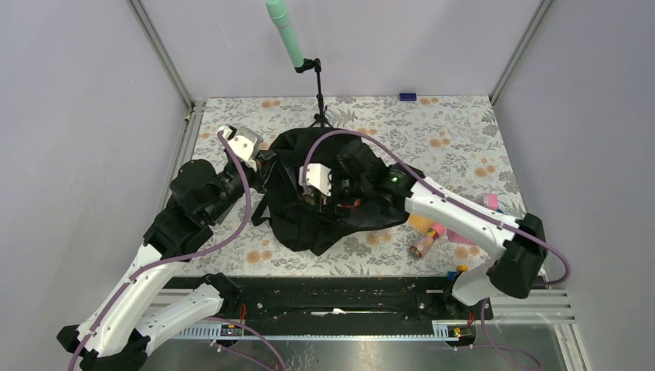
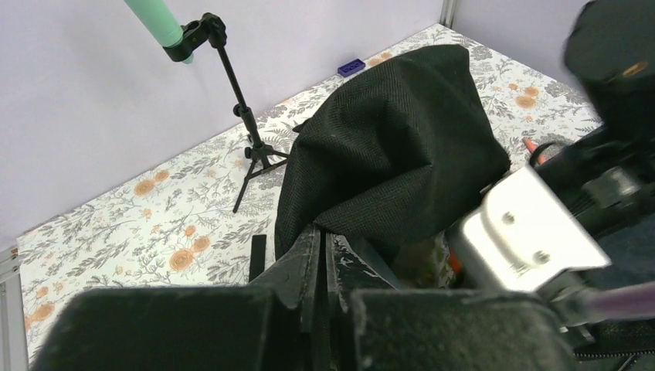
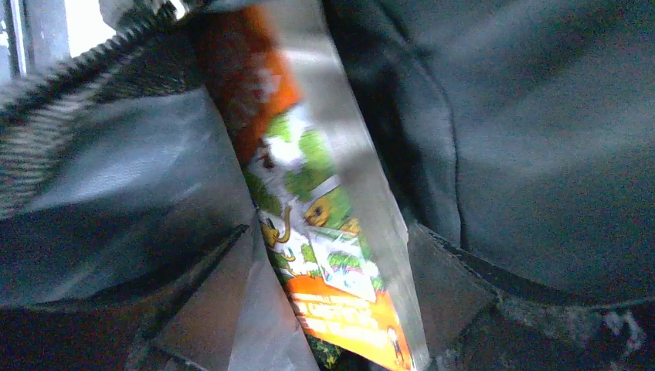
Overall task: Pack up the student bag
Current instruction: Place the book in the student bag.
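From up top I see the bag (image 1: 324, 224) lying in the middle of the table (image 1: 463, 131), a bit closer to the front edge than the back. It is a big, soft black heap.

My left gripper (image 1: 261, 164) is at the bag's left side. Its fingers (image 2: 309, 259) are pressed together, and black cloth from the bag's edge is pinched between them. From that arm's camera the bag stands up like a small tent.

My right gripper (image 1: 340, 199) reaches into the bag from the right. Its camera is down in the dark, with grey lining all around. A box (image 3: 309, 201) with orange and green cartoon pictures sits tilted between the two fingers. The fingers are right next to the box on both sides, but I cannot tell if they squeeze it or have let go.

A thin black stand (image 1: 319, 93) is at the back edge, and a little blue block (image 1: 407, 97) lies to its right.
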Motion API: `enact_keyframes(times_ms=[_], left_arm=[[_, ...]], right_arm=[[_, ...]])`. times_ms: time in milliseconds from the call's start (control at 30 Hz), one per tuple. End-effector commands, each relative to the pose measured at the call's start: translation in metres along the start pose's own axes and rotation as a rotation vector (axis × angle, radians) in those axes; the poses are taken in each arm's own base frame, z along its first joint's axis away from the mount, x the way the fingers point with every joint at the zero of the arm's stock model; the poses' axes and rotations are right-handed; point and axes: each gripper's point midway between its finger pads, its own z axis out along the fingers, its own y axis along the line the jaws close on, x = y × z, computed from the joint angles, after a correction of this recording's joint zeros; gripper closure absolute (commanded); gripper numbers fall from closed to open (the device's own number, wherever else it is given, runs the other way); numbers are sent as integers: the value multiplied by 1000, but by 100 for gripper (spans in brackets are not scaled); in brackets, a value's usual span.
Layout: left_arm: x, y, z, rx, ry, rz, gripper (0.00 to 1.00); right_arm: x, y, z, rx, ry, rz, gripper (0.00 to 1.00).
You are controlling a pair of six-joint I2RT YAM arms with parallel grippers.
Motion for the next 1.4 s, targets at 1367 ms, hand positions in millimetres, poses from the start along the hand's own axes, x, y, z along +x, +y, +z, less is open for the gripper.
enact_keyframes(times_ms=[1367], left_arm=[[-34,-61,-13,349,-226,-39,63]], right_arm=[[-41,-17,-174,336,-378,800,13]])
